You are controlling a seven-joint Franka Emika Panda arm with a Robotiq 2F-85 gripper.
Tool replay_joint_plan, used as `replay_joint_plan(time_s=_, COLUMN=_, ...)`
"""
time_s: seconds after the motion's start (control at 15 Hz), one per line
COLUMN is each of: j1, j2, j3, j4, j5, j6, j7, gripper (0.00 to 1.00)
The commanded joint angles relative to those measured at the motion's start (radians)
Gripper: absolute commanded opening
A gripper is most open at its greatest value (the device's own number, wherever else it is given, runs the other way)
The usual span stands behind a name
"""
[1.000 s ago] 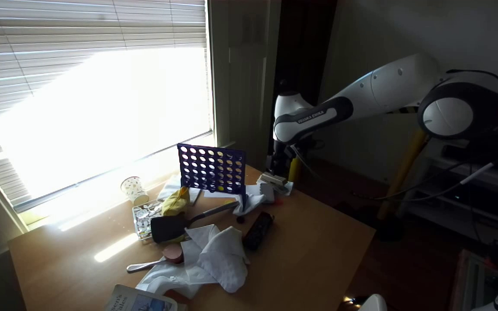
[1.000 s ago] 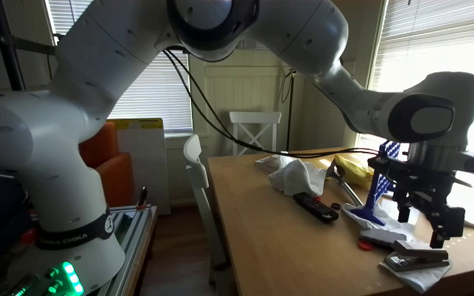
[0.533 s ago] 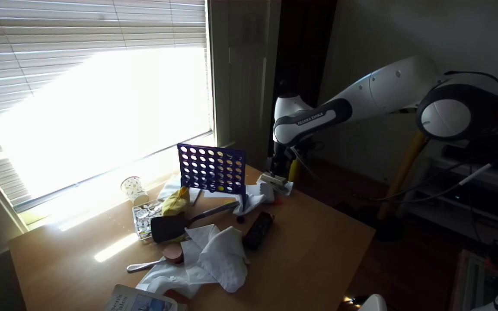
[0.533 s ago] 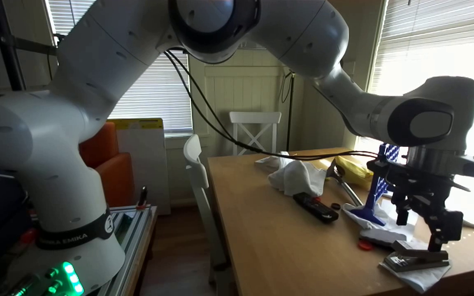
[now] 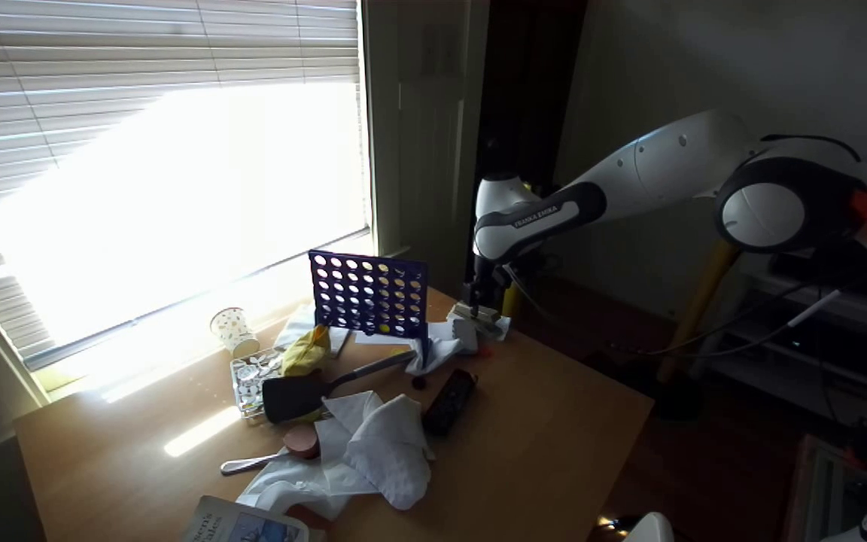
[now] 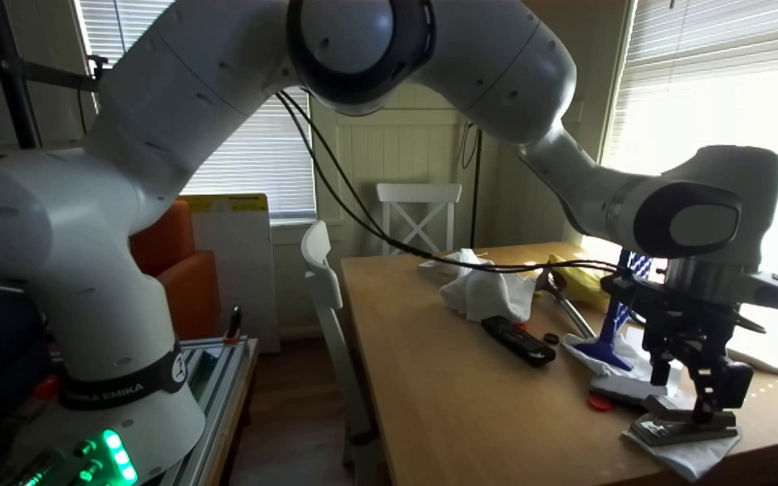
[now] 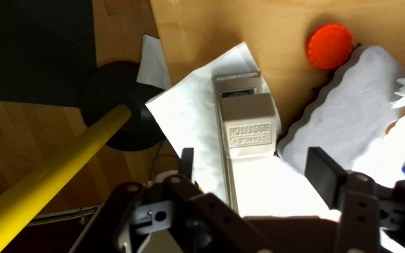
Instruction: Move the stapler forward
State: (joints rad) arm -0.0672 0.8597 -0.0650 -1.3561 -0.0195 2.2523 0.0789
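The stapler (image 7: 248, 130) is a grey-brown Stanley Bostitch bar lying on a white paper at the table edge. It also shows in both exterior views (image 5: 488, 316) (image 6: 676, 430). In the wrist view its rear part is washed out by bright light. My gripper (image 7: 255, 169) is open, with one finger on each side of the stapler's rear half and visible gaps between. In an exterior view the gripper (image 6: 681, 393) is low over the stapler, and its near finger covers part of the top arm. In an exterior view the gripper (image 5: 476, 298) is dark and partly blends into the background.
A grey wavy-edged block (image 7: 343, 105) and a red disc (image 7: 330, 46) lie beside the stapler. The blue grid rack (image 5: 369, 293) stands close by. A black remote (image 6: 519, 341) lies farther along the table. A yellow pole (image 7: 55, 175) stands beyond the edge.
The gripper has come down from above the stapler to around the height of its top arm. The stapler and the other objects have not moved.
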Motion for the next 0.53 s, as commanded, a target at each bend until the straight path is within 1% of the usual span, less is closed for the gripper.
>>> replay_joint_plan(time_s=0.0, j1=-0.027, j2=0.053, j3=0.023, j4=0.059, j5=0.039, j6=0.036, j7=-0.023, gripper=0.63)
replay_joint_plan(time_s=0.13, j1=-0.032, j2=0.067, j3=0.025, j4=0.068, j5=0.044, j6=0.054, j7=-0.026, gripper=0.62)
replay_joint_plan(time_s=0.2, j1=-0.033, j2=0.074, j3=0.024, j4=0.072, j5=0.045, j6=0.058, j7=-0.026, gripper=0.69)
replay_joint_plan(time_s=0.33, j1=-0.037, j2=0.085, j3=0.027, j4=0.081, j5=0.046, j6=0.068, j7=-0.030, gripper=0.67)
replay_joint_plan(time_s=0.4, j1=-0.038, j2=0.093, j3=0.027, j4=0.087, j5=0.046, j6=0.075, j7=-0.030, gripper=0.61)
replay_joint_plan(time_s=0.47, j1=-0.039, j2=0.097, j3=0.027, j4=0.092, j5=0.046, j6=0.076, j7=-0.028, gripper=0.42)
